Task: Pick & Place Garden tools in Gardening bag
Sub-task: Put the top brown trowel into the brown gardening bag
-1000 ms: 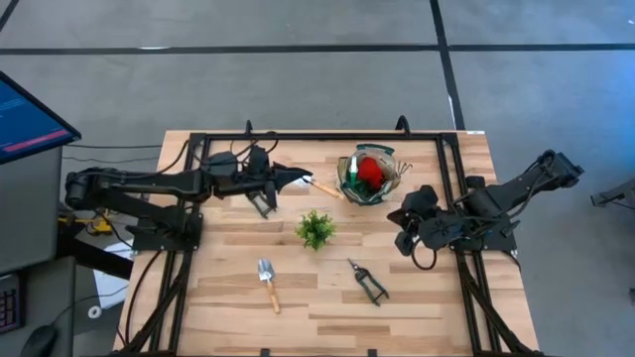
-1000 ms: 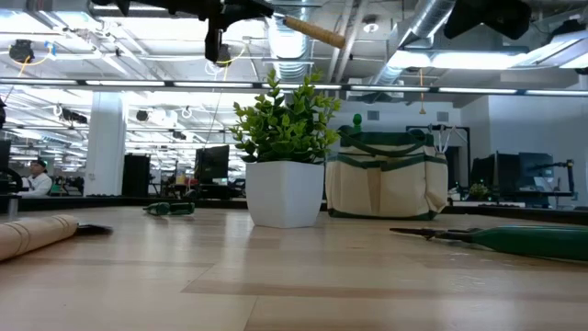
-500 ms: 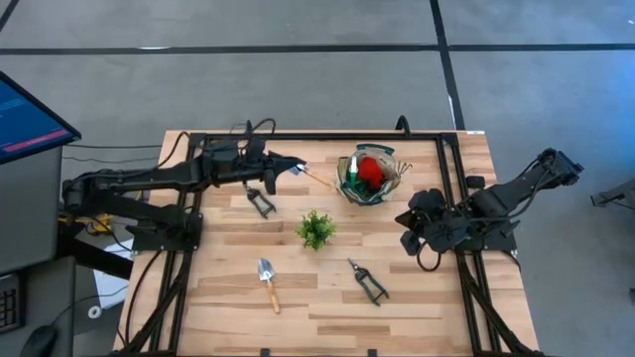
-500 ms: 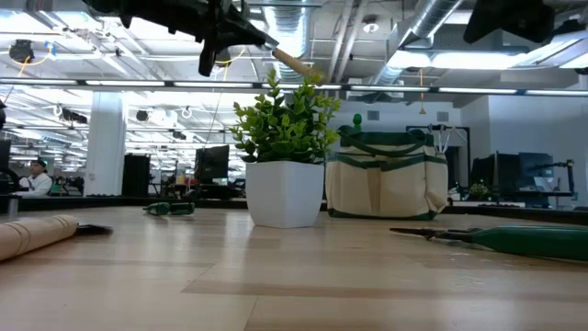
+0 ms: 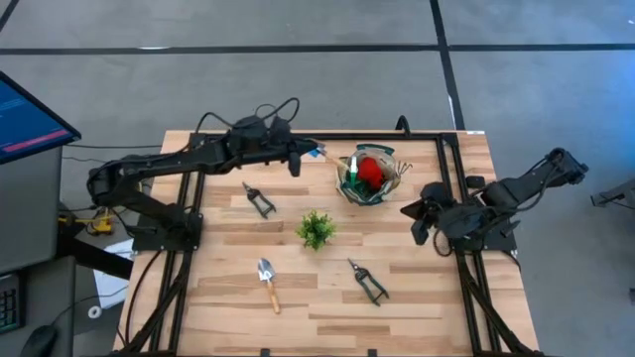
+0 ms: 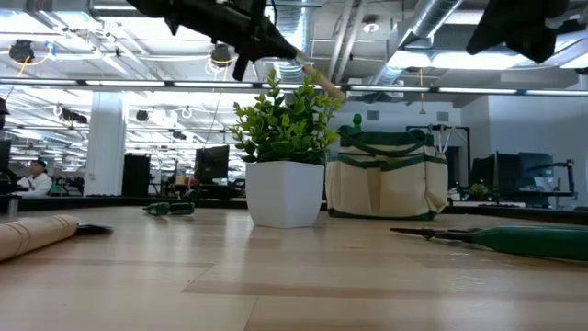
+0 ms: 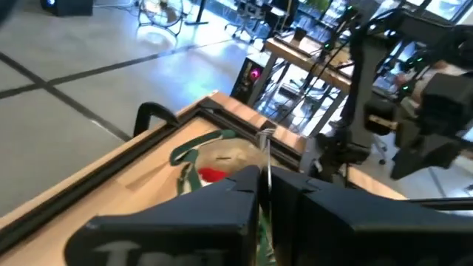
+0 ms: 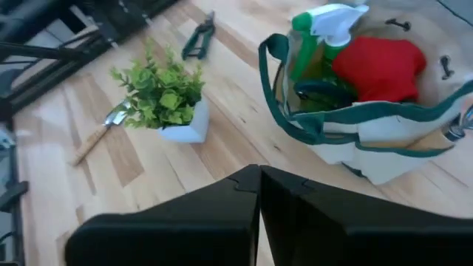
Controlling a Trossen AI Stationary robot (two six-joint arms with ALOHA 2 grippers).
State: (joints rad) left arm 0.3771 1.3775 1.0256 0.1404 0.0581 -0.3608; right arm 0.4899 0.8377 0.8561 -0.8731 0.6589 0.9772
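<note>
My left gripper [image 5: 310, 151] hangs high over the table's far side, just left of the gardening bag [image 5: 347, 184], shut on a wooden-handled hand tool [image 6: 317, 78]. The beige bag with a green rim [image 8: 347, 125] stands on its base and holds red gloves [image 8: 380, 66] and a green spray bottle [image 8: 318, 29]. A trowel [image 5: 267, 283] and two pruning shears [image 5: 259, 200] [image 5: 367, 281] lie flat on the table. My right gripper [image 5: 417, 213] is shut and empty at the table's right side, right of the bag. My left gripper pinches the tool between its two fingers; which part of the tool they are on is hidden by the gripper. The wooden handle [image 6: 320, 81] sticks out past the fingertips, slanting down toward the bag. The tool is lifted clear, high above the table.
A small leafy plant in a white pot [image 5: 316, 230] stands mid-table, between the bag and the tools lying near the front. A black frame [image 5: 298, 137] runs along the table's edges. A monitor [image 5: 25, 119] stands off the left side.
My left gripper has gone toward the table's far edge and right, toward the bag, carrying the tool. It has tipped, so the wooden handle now slants further down. My right arm has drawn back a little toward the table's right edge.
</note>
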